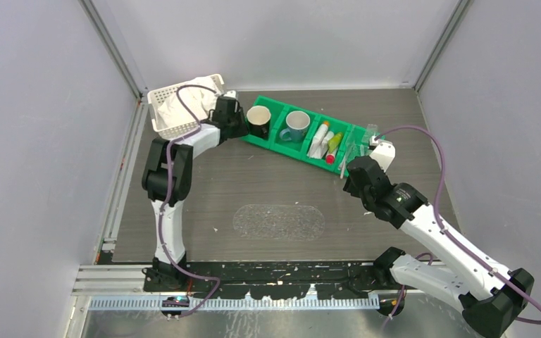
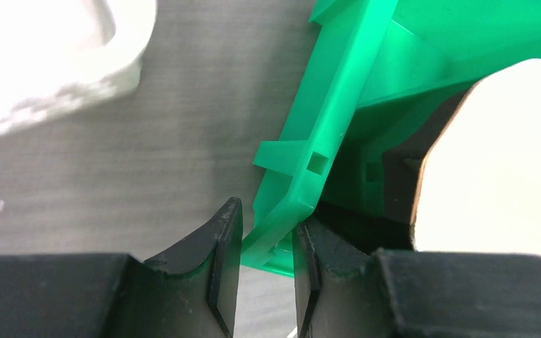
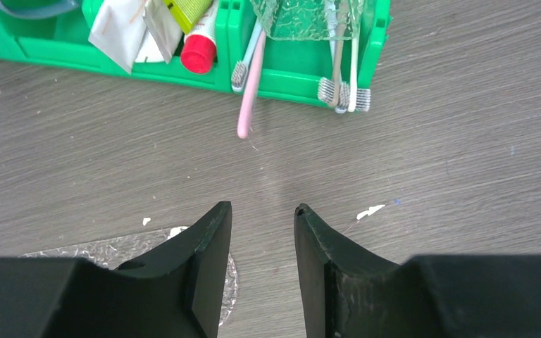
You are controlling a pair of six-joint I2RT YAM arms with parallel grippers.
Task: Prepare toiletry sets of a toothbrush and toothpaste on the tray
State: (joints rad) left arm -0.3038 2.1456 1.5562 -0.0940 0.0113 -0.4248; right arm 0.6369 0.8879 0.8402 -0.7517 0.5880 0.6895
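- Green bin (image 2: 338,141) wall is clamped by the left gripper (image 2: 266,239); it should be held steady.
- The right gripper (image 3: 262,211) gapes empty; the pink toothbrush (image 3: 251,84) is best pinched at its handle overhanging the bin's front.
- The clear tray (image 1: 278,222) lies mid-table, well apart.

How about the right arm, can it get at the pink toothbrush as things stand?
Probably yes. The right tool is open and empty, only bare table lies between it and the bin, and the pink toothbrush leans out over the bin's wall with its handle end free.
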